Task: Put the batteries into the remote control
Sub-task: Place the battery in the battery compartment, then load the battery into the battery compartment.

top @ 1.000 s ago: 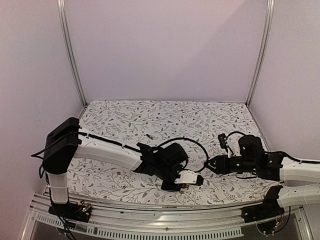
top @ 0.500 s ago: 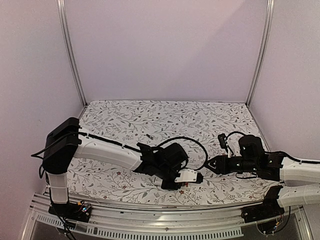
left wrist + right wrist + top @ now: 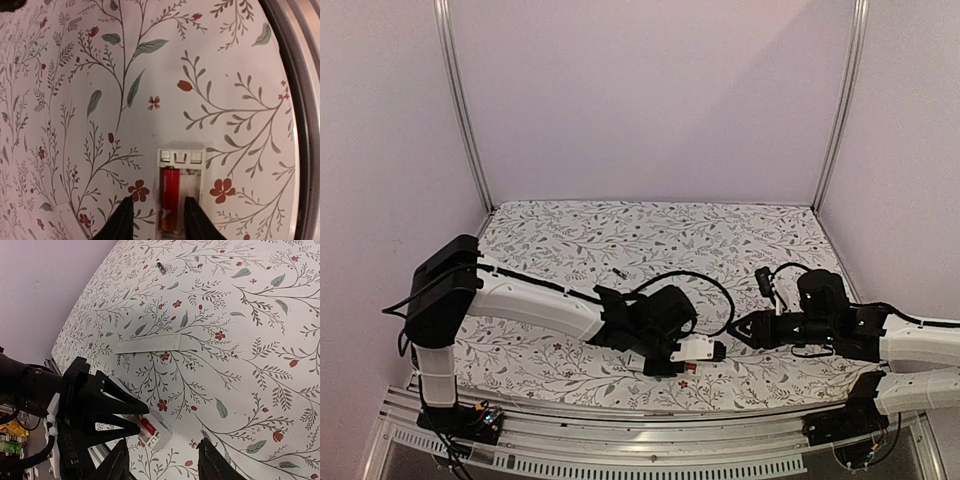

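Observation:
The remote control [image 3: 181, 159] lies back-up on the floral cloth near the front edge, its battery bay uncovered. One red battery [image 3: 169, 200] rests in the bay's left slot, and the slot beside it is bare. My left gripper [image 3: 158, 201] hovers over the bay, open, with its fingers on either side of that battery. From above, the remote control [image 3: 698, 348] pokes out from under the left gripper [image 3: 682, 356]. A second battery [image 3: 618, 273] lies loose farther back, and the right wrist view shows this battery [image 3: 160, 266] too. My right gripper [image 3: 162, 462] is open and holds nothing, to the right of the remote control [image 3: 161, 432].
A thin flat white cover strip [image 3: 149, 344] lies on the cloth behind the remote. The metal front rail [image 3: 300, 125] runs just beside the remote. The left arm [image 3: 535, 305] stretches across the front of the table, and purple walls close in the back and sides.
My left gripper's jaws have parted over the red battery, which lies in the bay. The left gripper and remote shifted slightly back. The right arm has not moved.

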{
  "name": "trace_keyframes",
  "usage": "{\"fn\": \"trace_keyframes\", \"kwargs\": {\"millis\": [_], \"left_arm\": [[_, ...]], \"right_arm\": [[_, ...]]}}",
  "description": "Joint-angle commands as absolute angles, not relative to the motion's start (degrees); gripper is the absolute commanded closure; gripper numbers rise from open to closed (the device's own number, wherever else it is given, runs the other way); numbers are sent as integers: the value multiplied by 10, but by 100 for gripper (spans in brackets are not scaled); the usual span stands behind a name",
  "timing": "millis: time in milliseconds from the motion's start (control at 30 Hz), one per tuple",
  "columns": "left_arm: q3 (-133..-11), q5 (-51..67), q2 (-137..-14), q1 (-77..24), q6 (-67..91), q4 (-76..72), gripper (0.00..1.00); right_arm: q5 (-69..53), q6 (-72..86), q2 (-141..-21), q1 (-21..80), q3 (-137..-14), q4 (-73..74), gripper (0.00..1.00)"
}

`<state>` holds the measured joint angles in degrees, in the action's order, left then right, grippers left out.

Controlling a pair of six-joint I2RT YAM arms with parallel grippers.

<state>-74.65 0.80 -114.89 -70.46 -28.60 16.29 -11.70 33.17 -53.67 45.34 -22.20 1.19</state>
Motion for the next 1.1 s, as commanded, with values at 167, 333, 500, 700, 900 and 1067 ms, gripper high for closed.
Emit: {"fn": "trace_keyframes", "kwargs": {"millis": [167,333,500,700,900,1067], "left_arm": [[-757,52,-1127,-700,-274,169,56],[-734,106,-1073,-676,-244,155,42],[-677,127,-1010,-638,-217,139,33],[-607,52,-941,-582,-60,94,29],[-489,-12,-863,-552,53,45,20],[-441,-41,-840,-551,87,23,19]], "right_arm": [[-131,319,-527,451,-222,4,54],[-133,277,-533,450,-258,35,50],[-144,205,-566,443,-312,78,46],[-187,151,-688,446,-404,135,40],[-166,103,-816,522,-490,190,32],[-177,72,-903,553,-540,235,36]]}}
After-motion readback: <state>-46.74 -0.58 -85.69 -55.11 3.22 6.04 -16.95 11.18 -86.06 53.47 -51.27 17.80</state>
